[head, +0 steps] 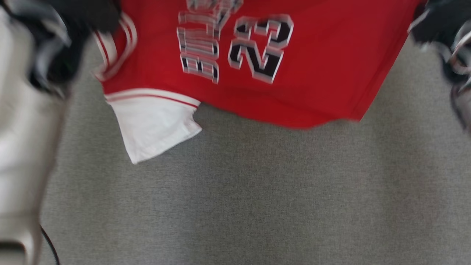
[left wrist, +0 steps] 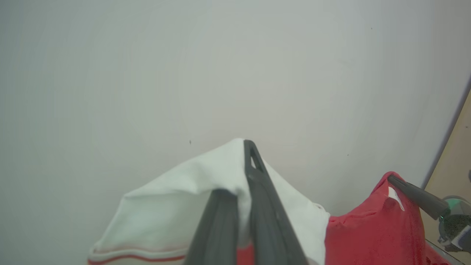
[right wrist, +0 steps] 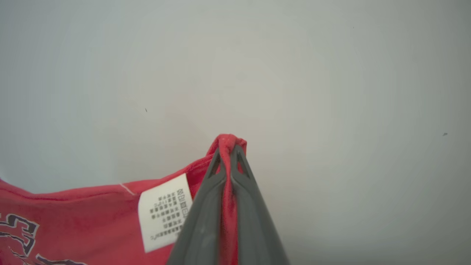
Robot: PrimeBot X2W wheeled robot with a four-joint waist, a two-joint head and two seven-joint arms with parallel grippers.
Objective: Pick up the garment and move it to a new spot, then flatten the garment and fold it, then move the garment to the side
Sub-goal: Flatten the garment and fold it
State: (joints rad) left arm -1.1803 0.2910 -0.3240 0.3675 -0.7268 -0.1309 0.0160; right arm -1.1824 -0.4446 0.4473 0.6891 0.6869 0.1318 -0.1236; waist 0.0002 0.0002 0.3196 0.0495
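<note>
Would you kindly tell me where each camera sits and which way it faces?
Head view: on the head, facing down at the red garment above a grey surface; a pale forearm at left.
Left wrist view: on that wrist, looking along the left gripper, shut on the white sleeve.
Right wrist view: on that wrist, looking along the right gripper, shut on a red corner by the label.
Shared: the garment, in all three; the left wrist view also catches the right gripper.
</note>
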